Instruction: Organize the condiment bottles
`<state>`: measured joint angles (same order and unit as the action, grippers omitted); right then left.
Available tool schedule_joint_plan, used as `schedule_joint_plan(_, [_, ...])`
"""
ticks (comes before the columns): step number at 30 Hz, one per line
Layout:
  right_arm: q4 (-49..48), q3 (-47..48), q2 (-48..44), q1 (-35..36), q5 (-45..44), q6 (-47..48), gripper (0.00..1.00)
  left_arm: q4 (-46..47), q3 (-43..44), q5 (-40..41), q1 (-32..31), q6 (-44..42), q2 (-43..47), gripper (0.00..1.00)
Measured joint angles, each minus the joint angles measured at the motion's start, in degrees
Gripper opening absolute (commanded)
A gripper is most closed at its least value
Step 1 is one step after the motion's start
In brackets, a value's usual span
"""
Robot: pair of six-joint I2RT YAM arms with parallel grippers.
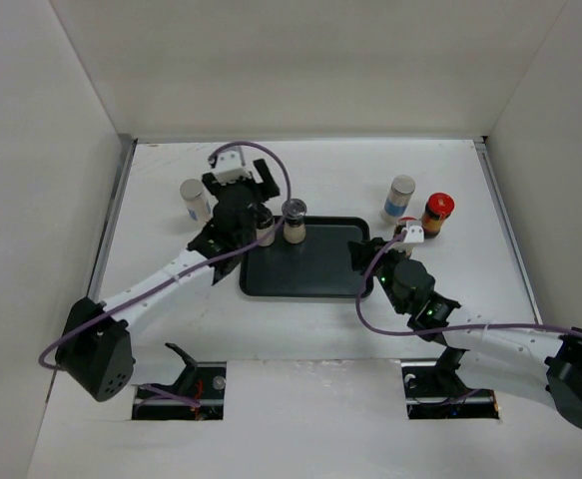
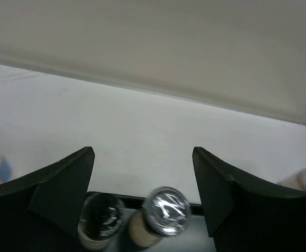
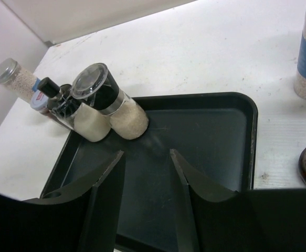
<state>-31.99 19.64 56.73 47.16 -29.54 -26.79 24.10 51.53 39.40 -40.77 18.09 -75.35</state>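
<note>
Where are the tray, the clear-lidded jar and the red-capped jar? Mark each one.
Tray (image 1: 320, 271): top external view, bare floor of the tray.
Clear-lidded jar (image 3: 90, 80): right wrist view, on its lid.
Red-capped jar (image 1: 438, 205): top external view, on its cap.

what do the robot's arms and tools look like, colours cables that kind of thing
The left arm and right arm both have white link shells with black joint housings. A thin purple cable runs along each, and a white connector block sits near each wrist. The left tool and right tool each have two matte black, wedge-shaped fingers.
</note>
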Motion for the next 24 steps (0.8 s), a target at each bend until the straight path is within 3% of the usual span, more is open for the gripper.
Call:
schedule_joint_plan(4, [-0.04,0.0,0.33,0.0,0.0,-0.2,0.63,-7.43,-0.09,2.27,10.27,1.29,3.56,0.88])
schedule_joint_plan(7, [-0.02,0.0,1.16,0.0,0.0,-0.35,0.8,-11.28,-0.09,2.6,18.36,2.73,3.89,0.9])
schedule_joint_plan(9, [-0.02,0.0,1.49,0.0,0.02,-0.42,0.86,-13.11,-0.07,2.19,22.49,3.52,2.71,0.9])
schedule_joint_plan(15, [-0.11,0.0,1.92,0.02,0.02,-0.44,0.92,-16.24,0.96,-0.31,26.91,4.44,-5.77,0.88])
schedule_joint_plan(24, [-0.13,0.0,2.25,0.35,0.02,-0.44,0.92,-18.12,6.62,-4.37,31.06,4.52,-14.08,0.81])
